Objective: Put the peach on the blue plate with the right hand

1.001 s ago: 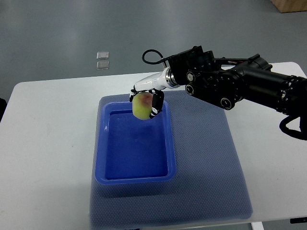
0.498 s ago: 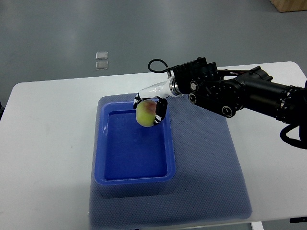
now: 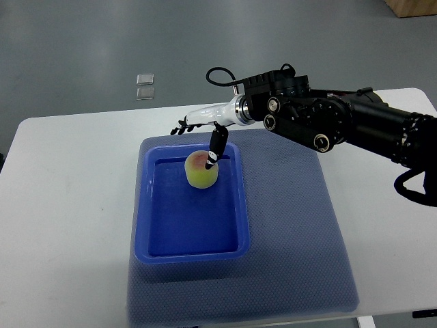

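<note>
Nearest, a blue textured mat spread over the white tabletop, its near edge reaching almost to the tabletop's near edge. Resting on the mat's left part, a deep rectangular blue plate with raised walls and rounded corners, more tray than dish. Inside, toward the far end and a little right of the middle, the peach: yellow-green with a reddish patch on top, sitting on the plate's floor, clear of the walls.

Just above and beyond the peach, the right robot hand, white-backed with black fingers. Spread wide and holding nothing: one dark finger pointing down with its tip at or just touching the peach's upper right edge, contact too close to call; the other fingertips fanned out to the left beyond the plate's far rim. Behind the hand, a silver wrist ring and then the bulky black right arm, stretching off to the right edge, a black cable looped above the wrist.

Farther still, past the tabletop's far edge, grey floor with two small pale square tiles lying one behind the other, well apart from everything on the tabletop. At the far right corner, a sliver of a brown box.
</note>
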